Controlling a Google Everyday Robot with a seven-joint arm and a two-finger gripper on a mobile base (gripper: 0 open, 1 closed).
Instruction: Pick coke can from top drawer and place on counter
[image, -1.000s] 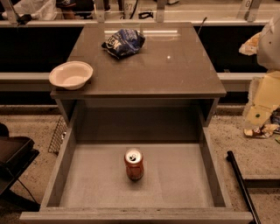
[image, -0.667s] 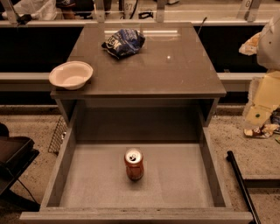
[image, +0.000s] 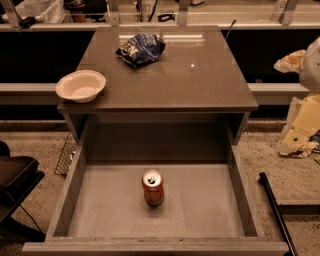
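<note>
The coke can (image: 153, 188) stands upright on the floor of the open top drawer (image: 240, 200), near its middle and a little toward the front. It is red-orange with a silver top and pull tab. The drawer is pulled fully out below the counter (image: 200, 75), a glossy grey-brown cabinet top. My gripper shows partly at the right edge of this view; nothing is near or touching the can.
A blue-and-white chip bag (image: 141, 49) lies at the counter's back middle. A pale bowl (image: 80, 85) sits on its front left corner. A black rod is at right. A dark object (image: 15, 185) is at left.
</note>
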